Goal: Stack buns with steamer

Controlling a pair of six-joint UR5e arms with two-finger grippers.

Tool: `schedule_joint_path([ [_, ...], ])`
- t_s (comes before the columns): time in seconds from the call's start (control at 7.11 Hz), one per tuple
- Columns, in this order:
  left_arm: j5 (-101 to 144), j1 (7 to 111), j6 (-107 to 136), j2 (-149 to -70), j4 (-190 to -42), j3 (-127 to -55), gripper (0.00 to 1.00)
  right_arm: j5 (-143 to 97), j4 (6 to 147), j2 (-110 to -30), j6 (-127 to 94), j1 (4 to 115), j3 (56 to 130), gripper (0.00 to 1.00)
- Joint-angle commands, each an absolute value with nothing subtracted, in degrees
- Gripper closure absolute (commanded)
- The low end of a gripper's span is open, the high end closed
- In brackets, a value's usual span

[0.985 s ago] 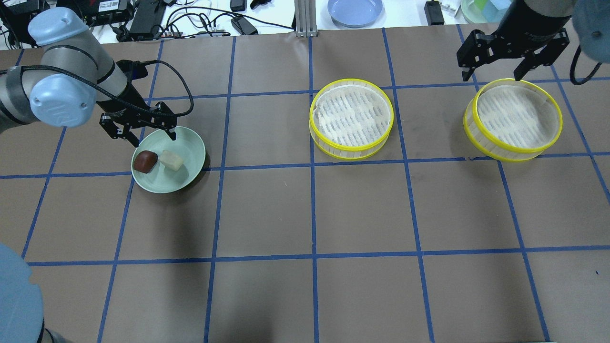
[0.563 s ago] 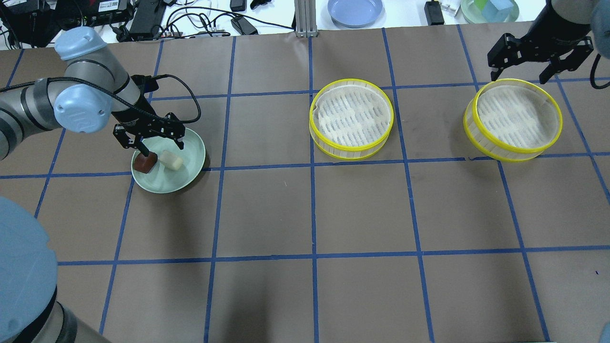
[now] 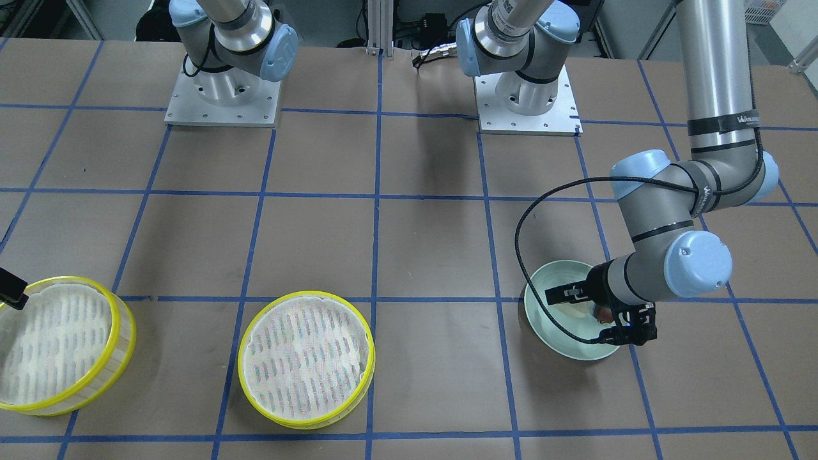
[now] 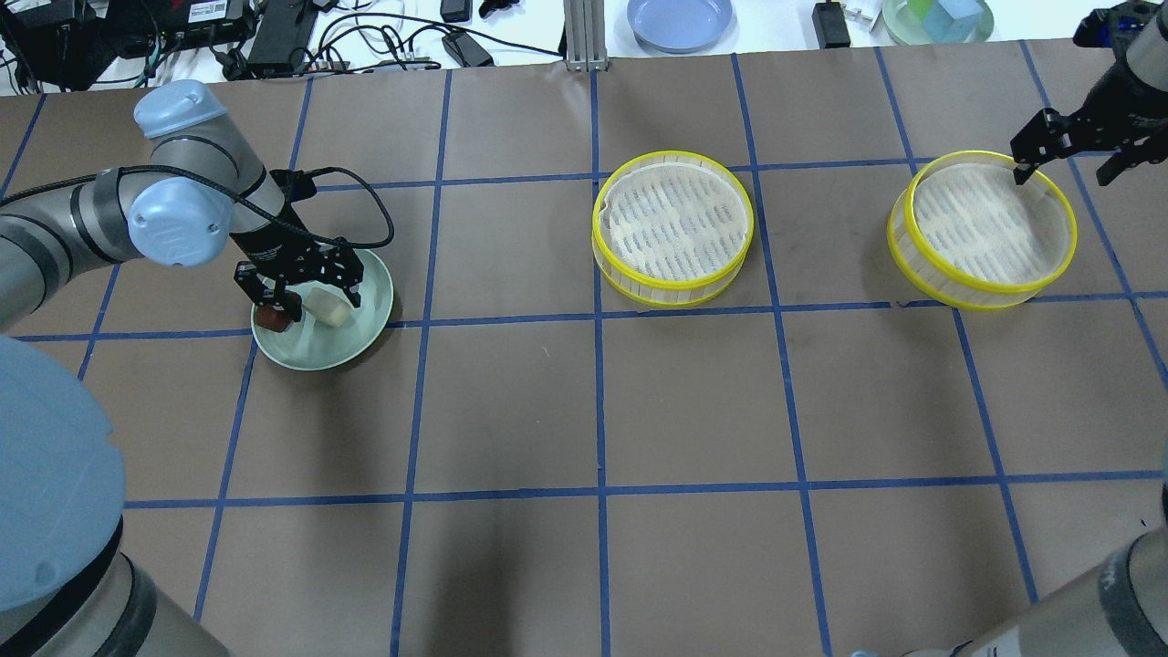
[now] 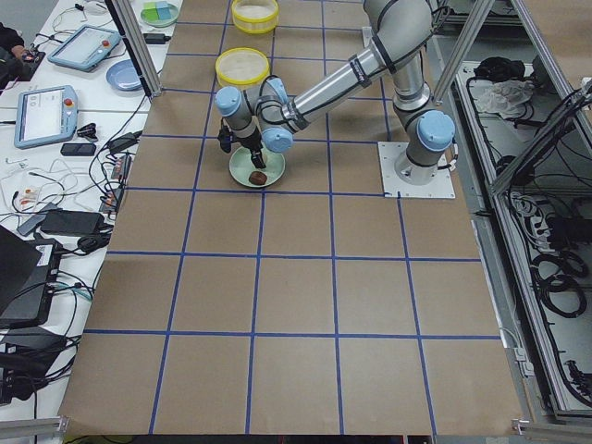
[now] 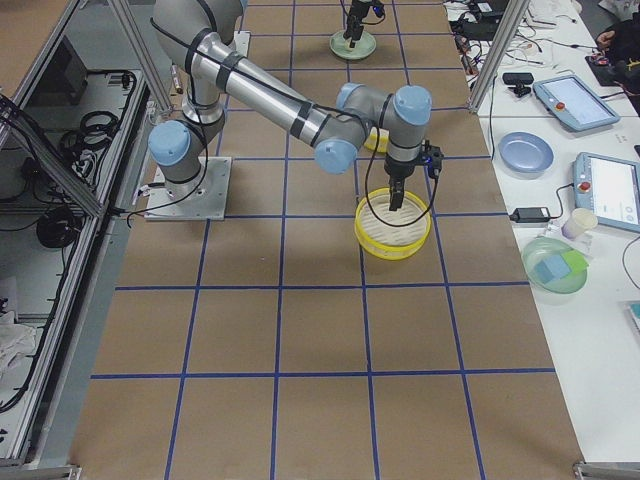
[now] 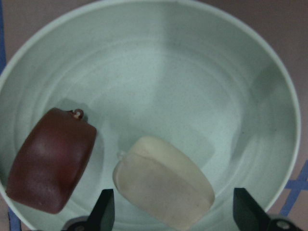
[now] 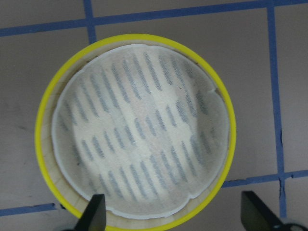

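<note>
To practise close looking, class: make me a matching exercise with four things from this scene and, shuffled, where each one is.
1 dark reddish-brown bun
2 cream-white bun
3 pale green plate
4 right gripper

A over a yellow-rimmed steamer basket
B between the open fingers of the left gripper
C under both buns
D just outside those fingers

Pairs: 1-D, 2-B, 3-C, 4-A.

the left gripper (image 4: pixel 321 304) covers part of the brown bun (image 4: pixel 269 318); the front view's edge cuts off the right gripper (image 3: pixel 11 291).
</note>
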State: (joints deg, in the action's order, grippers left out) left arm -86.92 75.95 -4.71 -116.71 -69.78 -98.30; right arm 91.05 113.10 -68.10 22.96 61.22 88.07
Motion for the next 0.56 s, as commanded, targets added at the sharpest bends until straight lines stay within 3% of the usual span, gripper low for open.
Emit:
schedule_joint_path([
  [0.0, -87.2, 75.9, -4.4, -116.8, -69.5, -98.3, 1.00, 91.3, 113.8, -63.6, 28.9, 57.9, 85.1, 0.00],
  [0.42, -86.2, 75.9, -4.4, -114.6, -63.6, -96.6, 1.00, 92.9, 117.9, -60.1, 33.6, 57.8, 85.1, 0.00],
])
